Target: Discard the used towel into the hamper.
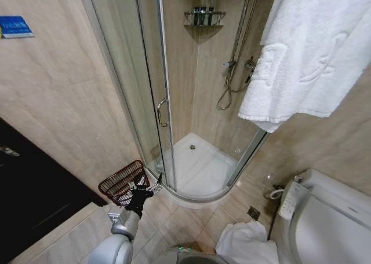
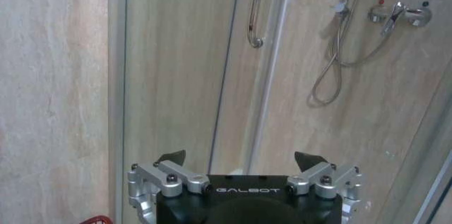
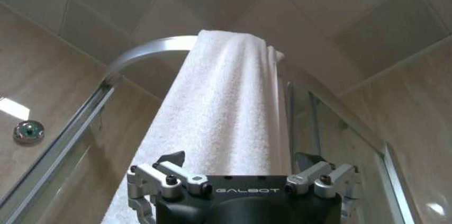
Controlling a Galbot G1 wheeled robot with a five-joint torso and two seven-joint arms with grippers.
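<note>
A white towel (image 1: 307, 55) hangs draped over the top rail of the shower enclosure at the upper right. In the right wrist view this towel (image 3: 226, 107) runs down to just in front of my right gripper (image 3: 240, 158), which is open and pointing up at it; I cannot tell whether they touch. The hamper (image 1: 120, 182), a reddish-brown wire basket, stands on the floor by the left wall. My left gripper (image 1: 148, 183) hovers beside its rim, open and empty (image 2: 240, 158). A sliver of the hamper (image 2: 95, 220) shows below it.
Another white cloth (image 1: 246, 244) lies crumpled on the floor tiles beside the toilet (image 1: 330, 223). The glass shower door (image 1: 148, 102) with its handle stands just behind the hamper. A black door is set in the left wall.
</note>
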